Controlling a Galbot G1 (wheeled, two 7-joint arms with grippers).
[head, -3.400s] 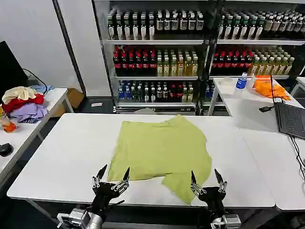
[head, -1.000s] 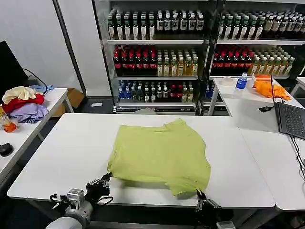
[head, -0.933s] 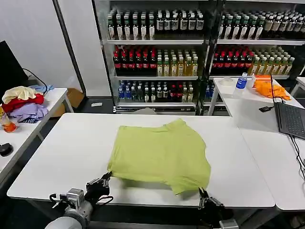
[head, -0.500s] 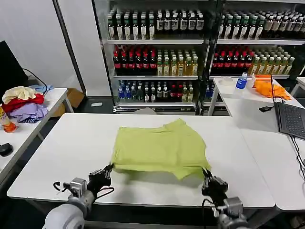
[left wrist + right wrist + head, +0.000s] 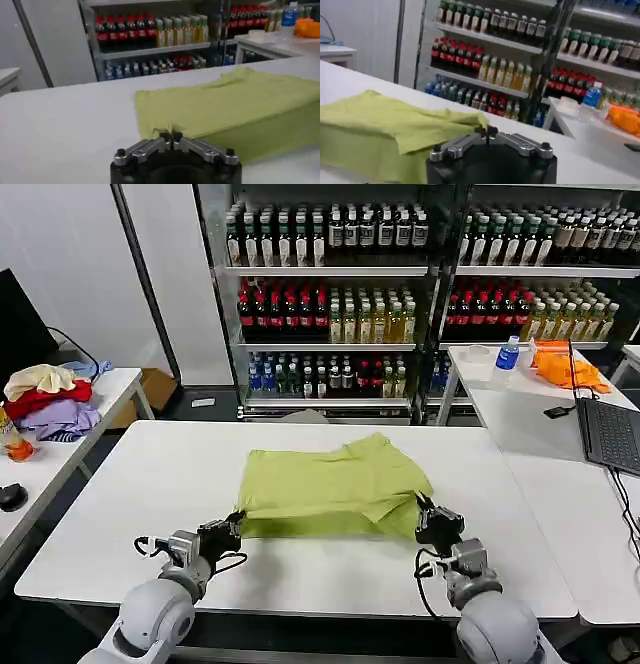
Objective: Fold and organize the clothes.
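The clothes, one lime T-shirt (image 5: 335,484), lie in the middle of the white table (image 5: 150,474) with only the near edge raised and a strip of cloth hanging below it. My left gripper (image 5: 233,523) is shut on the near-left edge of the shirt, and my right gripper (image 5: 424,508) is shut on the near-right edge. In the left wrist view the left gripper (image 5: 171,135) pinches a corner of the T-shirt (image 5: 235,100). In the right wrist view the right gripper (image 5: 485,132) pinches the T-shirt (image 5: 395,125) at its edge. No printed graphic shows.
A pile of cream, red and lavender garments (image 5: 48,399) sits on the left side table. On the right table are an orange cloth (image 5: 565,369), a bottle (image 5: 508,354) and a laptop (image 5: 610,434). Shelves of bottles (image 5: 330,314) stand behind.
Both grippers, open at the near table edge 3.4 s ago, have shut on the shirt's near hem and carried it up and away from me, starting to fold a near strip back.
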